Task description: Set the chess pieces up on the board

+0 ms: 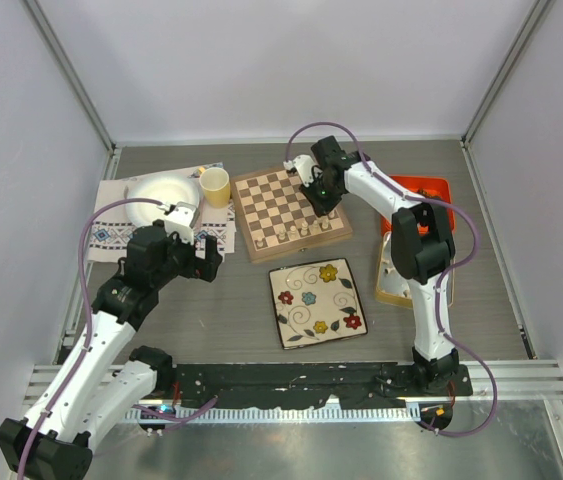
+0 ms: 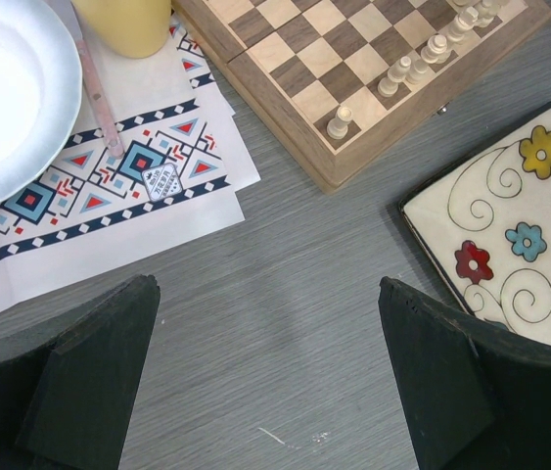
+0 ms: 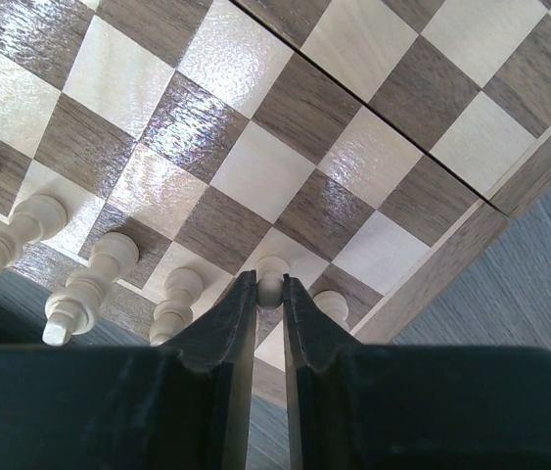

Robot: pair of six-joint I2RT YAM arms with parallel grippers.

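Right wrist view: right pincer [image 3: 270, 283] nipped closed on the head of a pale pawn [image 3: 272, 266] standing in the second row from the board's edge, neighbour pieces [image 3: 179, 294] crowding just beside each finger, so a skewed release or withdrawal likely topples them; left pincer [image 2: 267, 294] gapes wide, idle above the desk [image 2: 285, 245].

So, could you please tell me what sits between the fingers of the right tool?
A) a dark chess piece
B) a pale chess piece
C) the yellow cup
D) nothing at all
B: in the right wrist view, the right tool is closed around the head of a pale chess piece standing on the board.
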